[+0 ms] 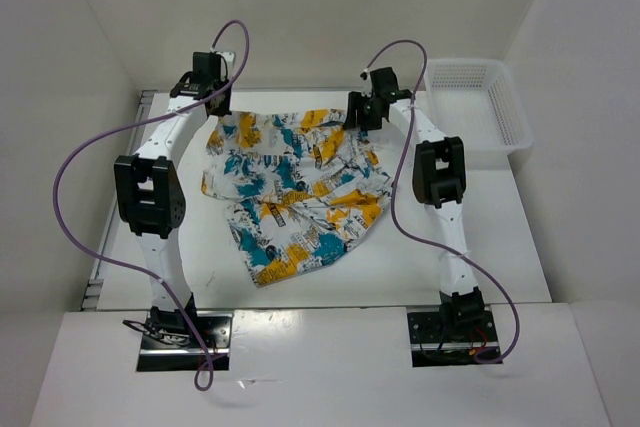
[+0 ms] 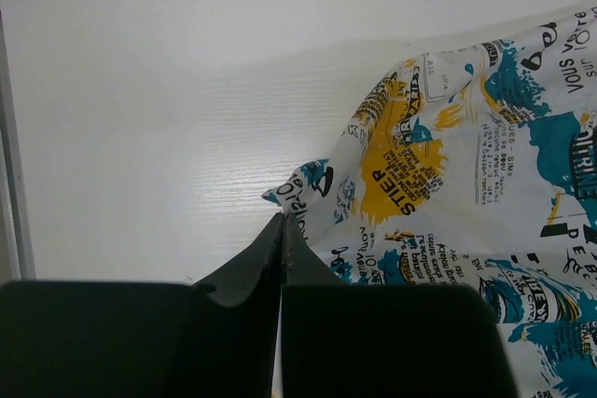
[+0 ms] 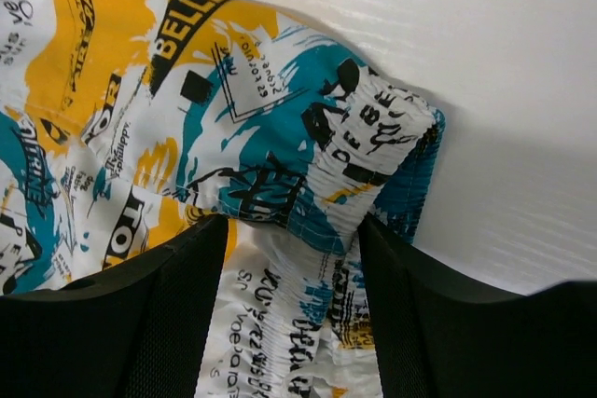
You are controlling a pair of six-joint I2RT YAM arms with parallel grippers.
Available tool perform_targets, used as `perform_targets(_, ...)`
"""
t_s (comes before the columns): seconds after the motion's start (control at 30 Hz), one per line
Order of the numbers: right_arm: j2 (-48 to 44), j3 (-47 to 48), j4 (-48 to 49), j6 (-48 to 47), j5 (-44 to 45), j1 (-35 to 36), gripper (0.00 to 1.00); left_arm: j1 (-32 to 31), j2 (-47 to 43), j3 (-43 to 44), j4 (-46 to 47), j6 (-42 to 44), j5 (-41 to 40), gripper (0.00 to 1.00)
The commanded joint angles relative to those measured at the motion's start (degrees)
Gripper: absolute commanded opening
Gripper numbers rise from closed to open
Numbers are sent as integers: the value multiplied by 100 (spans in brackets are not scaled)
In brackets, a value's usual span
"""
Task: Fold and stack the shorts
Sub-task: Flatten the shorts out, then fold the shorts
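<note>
The shorts (image 1: 295, 192) lay spread and rumpled on the table (image 1: 460, 247), between the two arms. The left gripper's (image 2: 282, 219) fingers were pressed fully together, tips at the far-left corner of the fabric; whether they pinched it could not be told. The right gripper's (image 3: 291, 226) fingers stood apart, straddling the gathered waistband. A white mesh basket (image 1: 480, 107) sat far right.

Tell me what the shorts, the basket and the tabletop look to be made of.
The shorts: thin woven fabric, likely cotton or polyester, matte; it creases softly and the waistband is gathered by elastic. The basket: moulded white plastic, slightly glossy, regular mesh walls. The tabletop: white laminate or painted board, satin, faint wood-grain lines under a soft sheen.
</note>
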Motion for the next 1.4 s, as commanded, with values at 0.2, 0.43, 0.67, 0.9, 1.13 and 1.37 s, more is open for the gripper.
perform_targets(0.2, 116, 438, 105, 248, -245, 45, 42, -4, 54, 152, 15, 21, -92, 0)
perform_targets(0.43, -76, 992, 105, -154, 711, 45, 2, 66, 54, 152, 138, 21, -443, 0)
perform_targets(0.67, -1147, 1449, 105, -700, 1336, 45, 0, 734, -7, 1387, 367, 21, -980, 0)
perform_targets(0.9, -1992, 3057, -220, -806, 1461, 45, 0, 1148, -60, 3995, -651, 21, -769, 0)
perform_targets(1.13, -3749, 1882, -449, -859, 241, 116, 0, 1148, -595, 5243, -2426, 21, 64, 0)
perform_targets(1.37, -4770, -507, -247, -850, -1140, 116, 0, -836, -2801, -1283, -568, 21, -11, 22)
